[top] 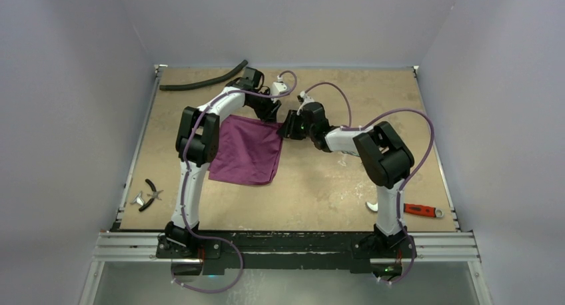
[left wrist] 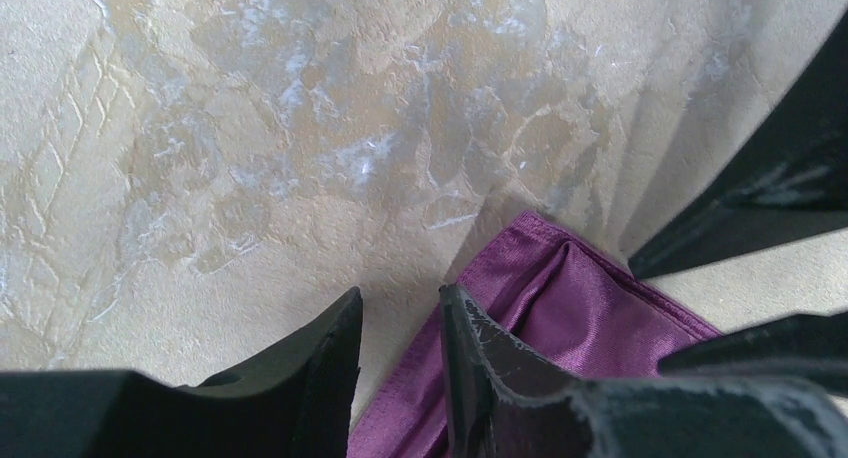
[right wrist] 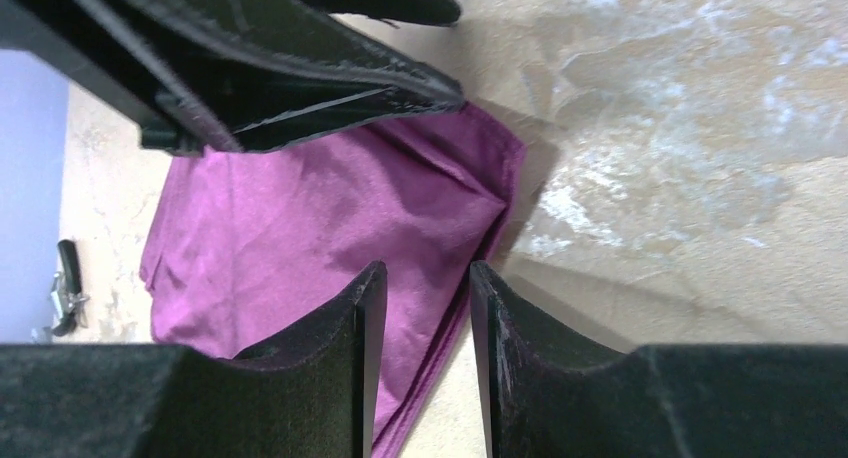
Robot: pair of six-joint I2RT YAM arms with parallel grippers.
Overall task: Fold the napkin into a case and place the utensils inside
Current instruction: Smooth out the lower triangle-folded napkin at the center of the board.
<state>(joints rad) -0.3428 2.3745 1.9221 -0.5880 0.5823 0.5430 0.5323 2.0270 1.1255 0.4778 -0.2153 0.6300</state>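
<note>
The plum-purple napkin (top: 245, 150) lies flat on the table left of centre; it also shows in the left wrist view (left wrist: 590, 298) and the right wrist view (right wrist: 300, 228). Both grippers are at its far right corner. My left gripper (top: 270, 112) (left wrist: 400, 313) is open, its jaws a little apart over the napkin's edge, with nothing held. My right gripper (top: 290, 127) (right wrist: 428, 288) is open too, its jaws either side of the napkin's right hem, close to the left gripper's fingers (right wrist: 300, 78). The fork and spoon do not show plainly.
A black hose (top: 203, 80) lies at the far left. Black-handled pliers (top: 152, 193) lie near the left edge. A red-handled tool (top: 421, 210) lies at the near right. A small silvery piece (top: 370, 206) shows beside the right arm's base.
</note>
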